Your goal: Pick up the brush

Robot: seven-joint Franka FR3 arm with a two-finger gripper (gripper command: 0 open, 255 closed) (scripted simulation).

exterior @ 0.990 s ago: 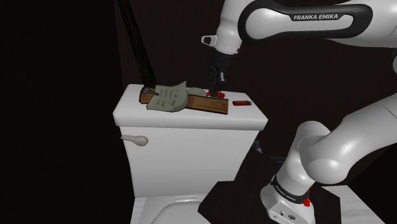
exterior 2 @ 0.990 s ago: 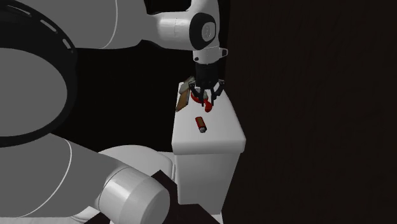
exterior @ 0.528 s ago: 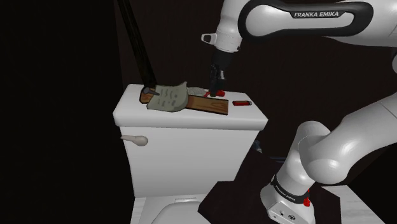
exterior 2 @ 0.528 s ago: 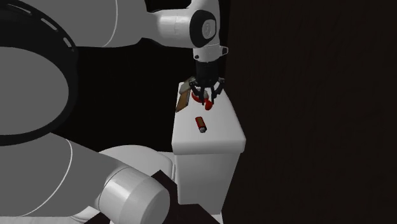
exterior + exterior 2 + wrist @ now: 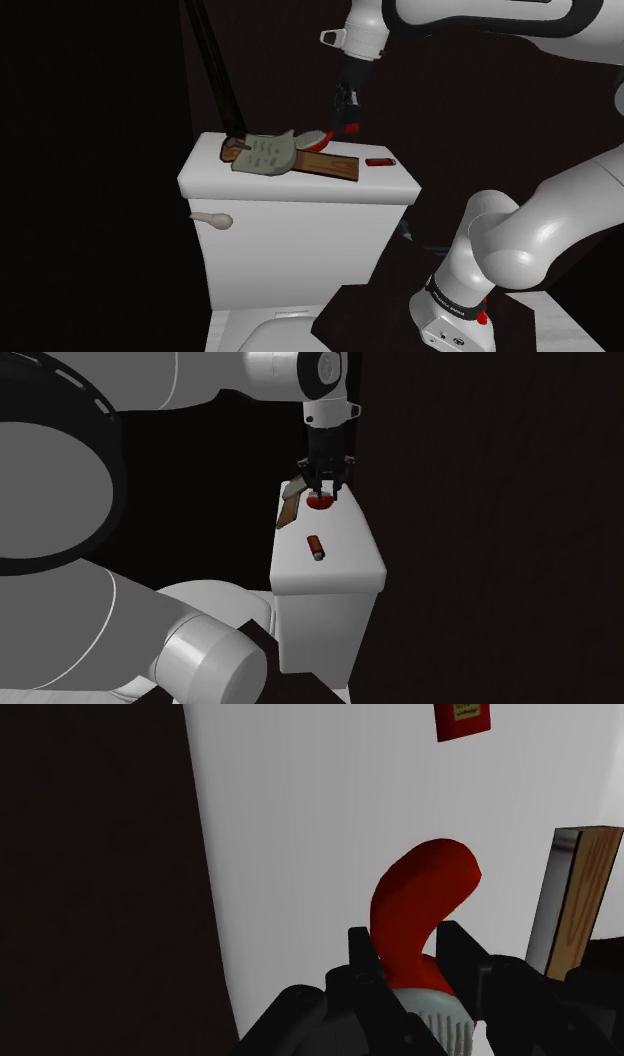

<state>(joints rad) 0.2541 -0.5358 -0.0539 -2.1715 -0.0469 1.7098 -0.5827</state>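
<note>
The brush [image 5: 425,894] has a smooth red handle and ribbed white bristles. The board [image 5: 330,165] shows brown wood grain. The tank [image 5: 300,225] is smooth, plain white. The claw [image 5: 405,936] is matt black, the arm [image 5: 520,240] glossy white.

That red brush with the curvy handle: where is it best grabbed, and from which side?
Probably the slim red neck where the curved handle meets the white bristles, coming down from above. It fits between the fingers, and the tool is shut on the brush there now.
</note>
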